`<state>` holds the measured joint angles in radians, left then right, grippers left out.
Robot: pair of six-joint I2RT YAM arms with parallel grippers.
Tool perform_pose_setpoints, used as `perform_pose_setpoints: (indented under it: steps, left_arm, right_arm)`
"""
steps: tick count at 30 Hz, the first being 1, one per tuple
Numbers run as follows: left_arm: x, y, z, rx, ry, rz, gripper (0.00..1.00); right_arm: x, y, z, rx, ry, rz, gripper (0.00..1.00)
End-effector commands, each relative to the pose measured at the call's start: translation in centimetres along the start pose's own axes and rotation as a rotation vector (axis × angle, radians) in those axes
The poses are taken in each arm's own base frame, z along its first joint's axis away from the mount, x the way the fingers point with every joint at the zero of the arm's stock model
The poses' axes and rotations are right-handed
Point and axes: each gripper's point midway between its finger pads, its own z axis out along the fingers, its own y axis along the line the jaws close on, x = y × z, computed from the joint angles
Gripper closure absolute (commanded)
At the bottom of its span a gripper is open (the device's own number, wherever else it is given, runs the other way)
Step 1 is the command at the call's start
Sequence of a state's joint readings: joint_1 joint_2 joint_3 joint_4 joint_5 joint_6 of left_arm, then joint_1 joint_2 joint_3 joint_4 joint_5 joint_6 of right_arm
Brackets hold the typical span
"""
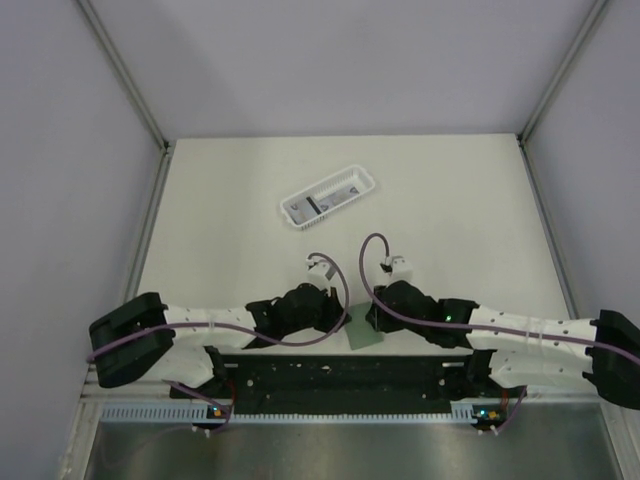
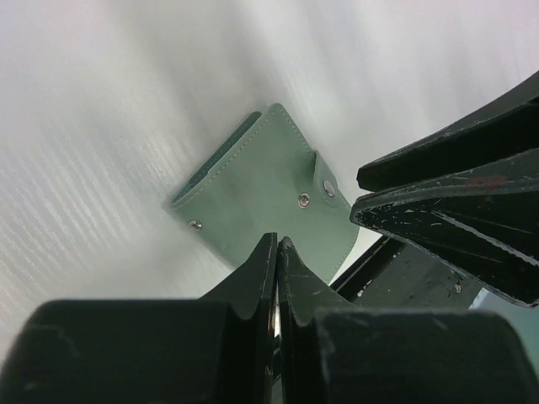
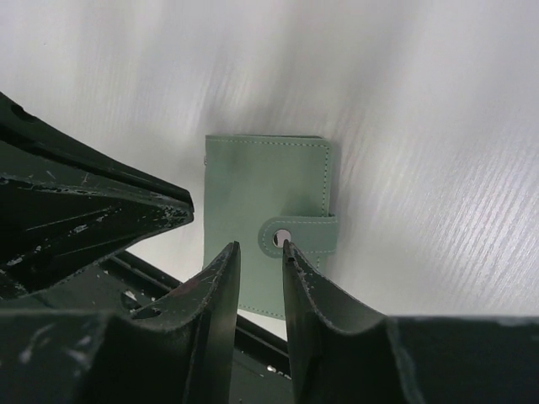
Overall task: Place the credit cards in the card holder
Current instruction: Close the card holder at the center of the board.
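The sage-green card holder (image 1: 362, 331) lies folded flat on the table by the near edge, between both wrists. Its snap tab (image 3: 301, 233) wraps over one edge. My left gripper (image 2: 278, 241) is shut with nothing seen in it, its tips just over the card holder (image 2: 257, 189). My right gripper (image 3: 260, 246) hangs over the card holder (image 3: 261, 181), jaws a little apart and empty, one fingertip (image 3: 288, 247) beside the snap. The credit cards (image 1: 312, 207), light with a dark stripe, lie in the white basket, far from both grippers.
The white slotted basket (image 1: 352, 182) stands tilted at mid-table, beyond the arms. A black rail (image 1: 330, 375) runs along the near edge just in front of the holder. Each wrist view shows the other gripper's fingers (image 2: 455, 202) (image 3: 93, 210) close by.
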<state>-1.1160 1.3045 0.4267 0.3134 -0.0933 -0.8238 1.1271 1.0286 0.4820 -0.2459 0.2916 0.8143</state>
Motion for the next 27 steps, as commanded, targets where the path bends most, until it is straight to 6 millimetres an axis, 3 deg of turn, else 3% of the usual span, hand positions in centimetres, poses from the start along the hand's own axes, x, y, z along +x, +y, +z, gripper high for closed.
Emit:
perform_pose_setpoints:
  steps: [1, 11, 19, 27]
  left_arm:
    - [-0.9, -1.7, 0.4, 0.043, -0.01, 0.022, 0.96]
    - [0.1, -1.8, 1.2, 0.059, 0.02, 0.02, 0.99]
    - [0.9, -1.6, 1.5, 0.062, 0.039, 0.017, 1.0]
    - [1.2, -1.4, 1.4, 0.059, 0.04, 0.012, 1.0]
  right_arm:
    - [-1.5, -0.1, 0.0, -0.008, -0.057, 0.004, 0.73]
    - [-1.1, -1.2, 1.0, 0.005, -0.013, 0.013, 0.74]
    - [-0.1, -0.4, 1.5, -0.064, 0.047, -0.004, 0.75]
    - [0.9, -0.9, 1.7, -0.053, 0.078, -0.013, 0.76]
